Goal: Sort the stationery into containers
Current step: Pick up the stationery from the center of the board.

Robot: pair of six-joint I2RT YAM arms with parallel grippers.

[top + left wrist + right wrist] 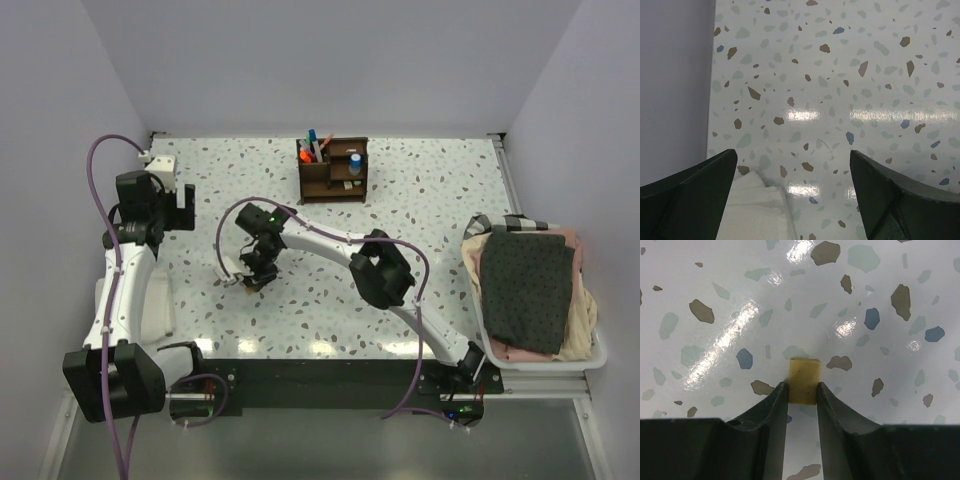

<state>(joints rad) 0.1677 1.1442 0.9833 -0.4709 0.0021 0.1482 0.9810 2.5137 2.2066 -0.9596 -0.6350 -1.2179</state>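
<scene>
1 tan eraser block (pixel 804 376) sits pinched between the narrowed fingers of the right gripper (pixel 802 389), low over the speckled table (pixel 715 290), well apart from the brown organizer (pixel 333 170) at the far edge; left gripper (pixel 793 152) gapes wide beside a white cloth (pixel 757 205).

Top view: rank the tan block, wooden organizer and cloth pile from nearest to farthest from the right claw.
1. tan block, between the fingertips of the right claw.
2. wooden organizer, far side of the table, centre.
3. cloth pile, at the table's right edge.
</scene>
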